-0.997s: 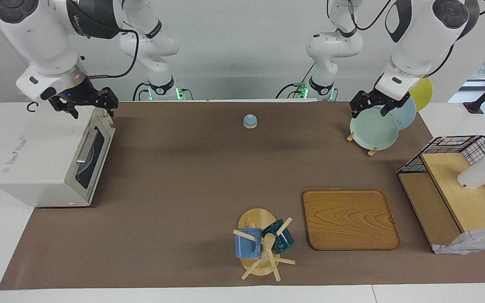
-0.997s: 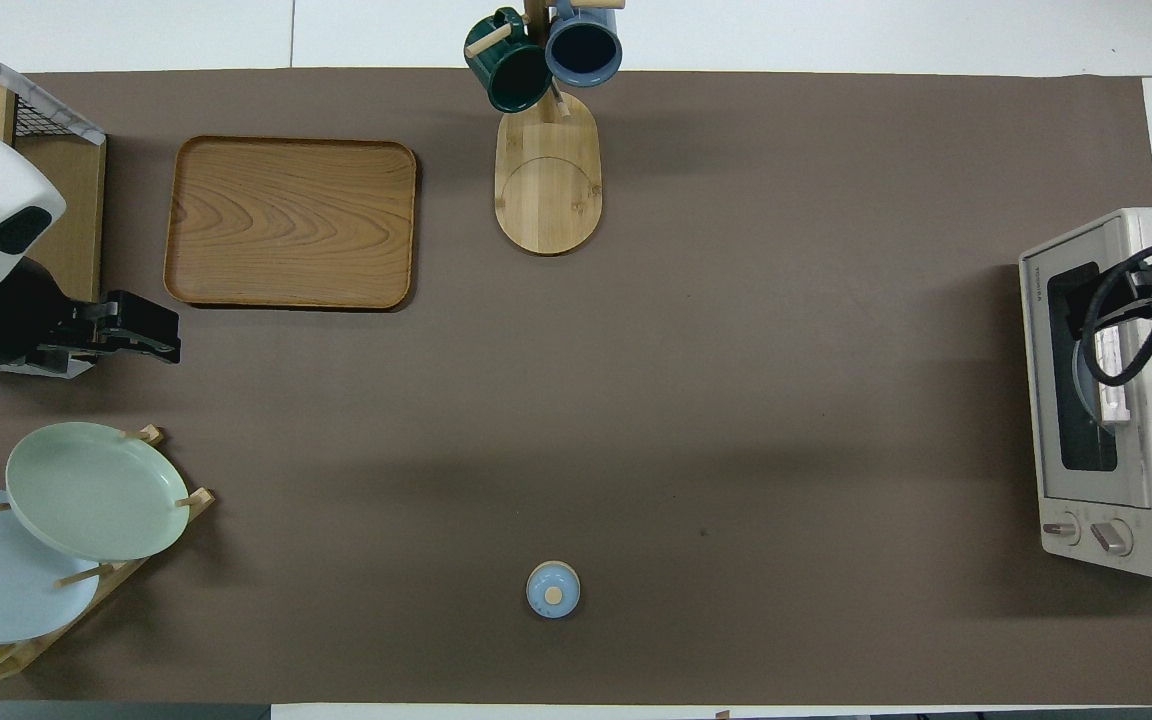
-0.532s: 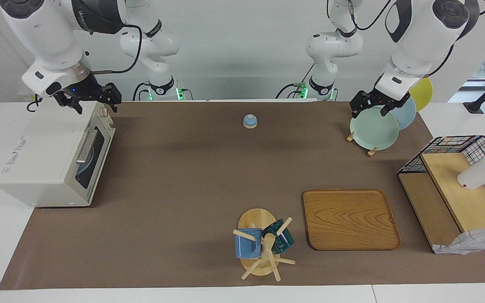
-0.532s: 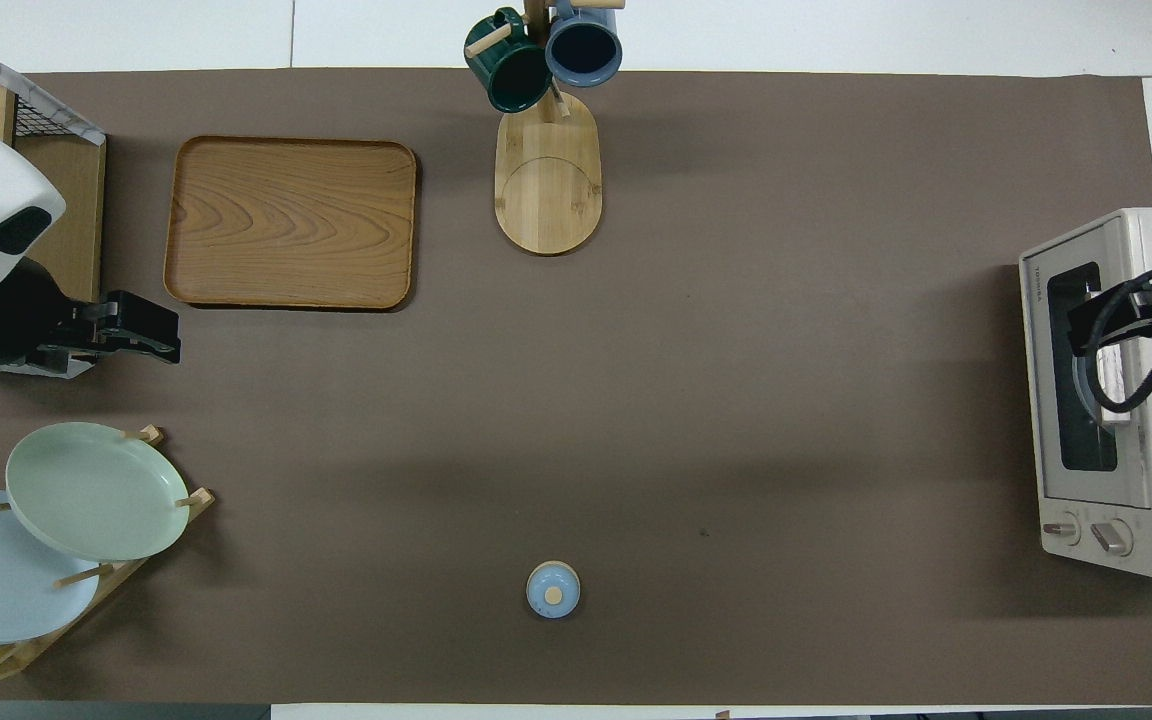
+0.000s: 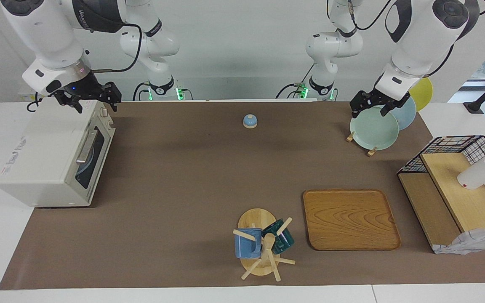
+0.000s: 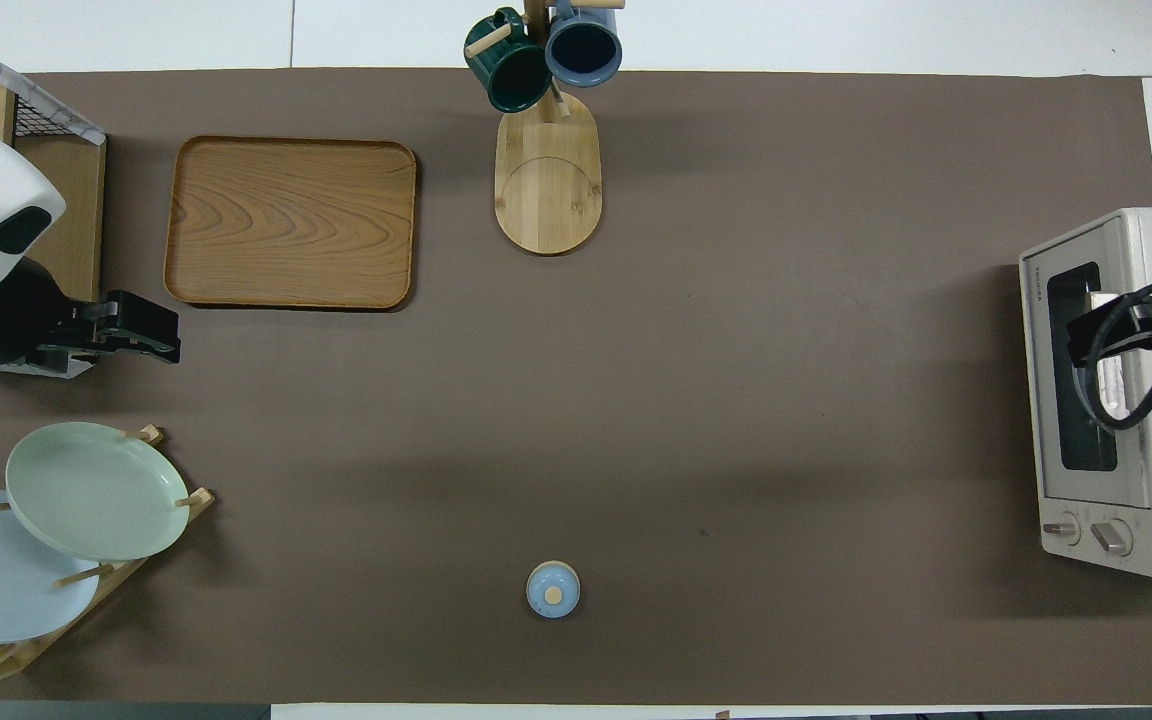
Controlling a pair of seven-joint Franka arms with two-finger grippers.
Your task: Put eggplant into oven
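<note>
My right pincer (image 5: 95, 100) hovers over oven (image 5: 57, 155) top, open, empty; door shut, no eggplant seen; left pincer (image 5: 371, 108) waits open over plates; next: retreat.

Wooden tray (image 5: 351, 219), mug tree (image 5: 262, 246) (two mugs), plate rack (image 5: 373, 128)
</note>
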